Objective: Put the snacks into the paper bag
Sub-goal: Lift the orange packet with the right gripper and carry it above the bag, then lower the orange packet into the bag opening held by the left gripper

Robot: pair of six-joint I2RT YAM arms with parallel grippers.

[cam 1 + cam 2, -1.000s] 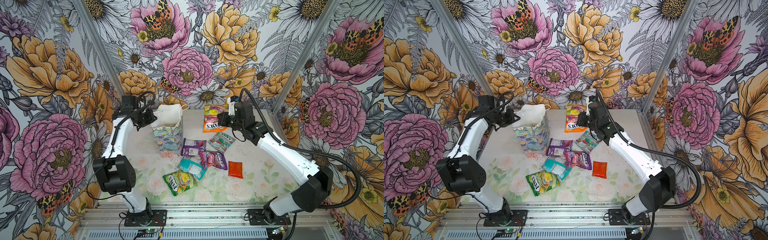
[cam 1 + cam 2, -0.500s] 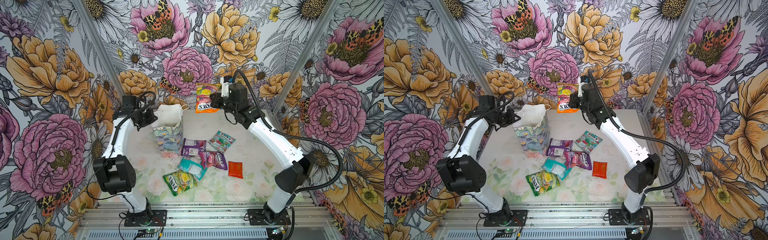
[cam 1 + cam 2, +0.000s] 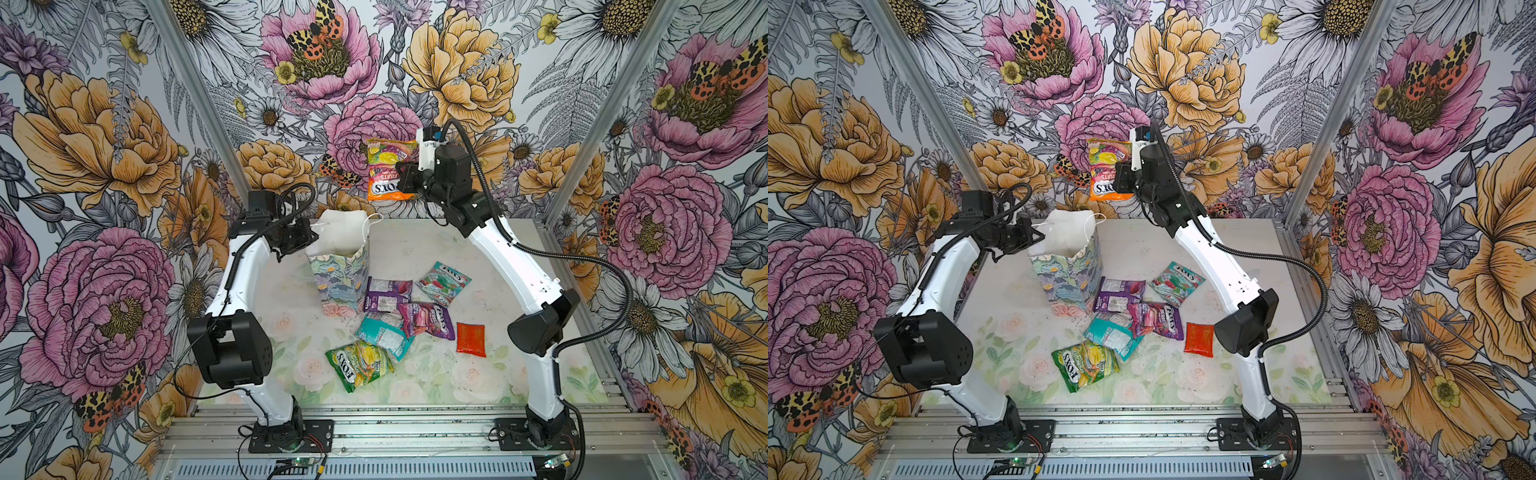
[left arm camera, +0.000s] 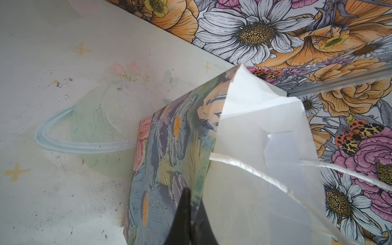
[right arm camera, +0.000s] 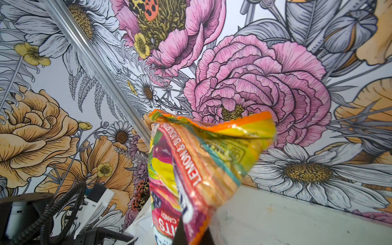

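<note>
Far left, the left fingers [image 4: 184, 214] are pinched together on the near wall of the paper bag [image 3: 340, 270], right at its rim. The bag stands upright on the worktop [image 3: 436, 386], mouth wide open, white inside, and a thin white cord handle [image 3: 368, 224] loops off its top.

Just right of the bag's foot lie the loose snacks. The green packet [image 3: 359, 365] is nearest the front, touching the teal packet. Behind it the teal packet [image 3: 384, 336] tucks under the magenta packet [image 3: 426, 320]. The purple packet [image 3: 386, 295] lies right against the bag. The teal-and-red packet [image 3: 444, 282] sits a little apart at the back, and the red sachet [image 3: 471, 338] lies alone on the right.

Up high, the right fingers [image 5: 179, 236] are clamped on the orange packet [image 3: 388, 170], gripping its edge. It hangs well clear of the worktop, seen against the back wall, up and right of the bag's mouth in both top views.
</note>
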